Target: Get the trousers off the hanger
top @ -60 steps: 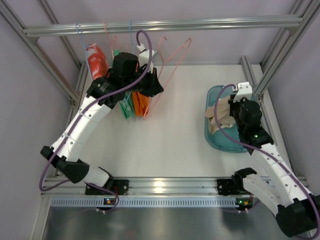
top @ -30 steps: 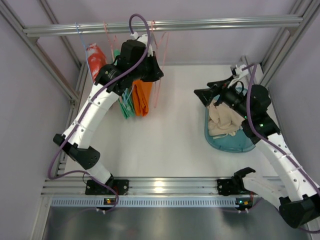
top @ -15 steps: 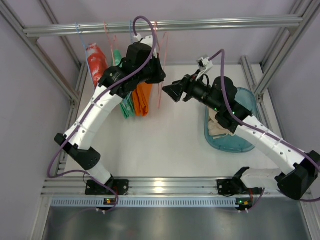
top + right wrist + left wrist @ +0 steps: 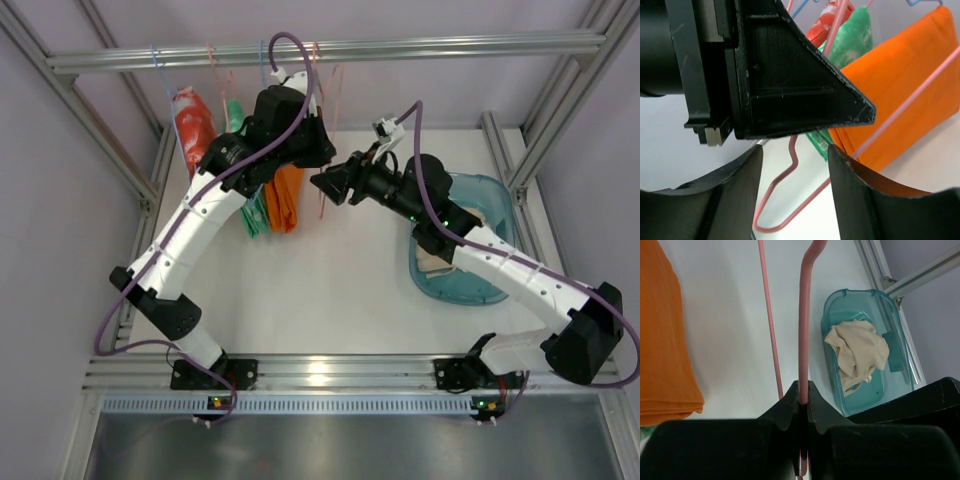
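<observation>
On the top camera, my left gripper (image 4: 312,150) is up under the rail at a pink hanger (image 4: 321,195), with the orange trousers (image 4: 285,200) hanging just beside it. The right gripper (image 4: 325,185) is close alongside. On the left wrist camera, the 2 fingers are pinched tight on the hanger's wire, and the teal tub (image 4: 826,315) holds the beige trousers (image 4: 857,350). On the right wrist camera, the jaws stand wide apart and grip nothing, with the pink wire showing between them.
</observation>
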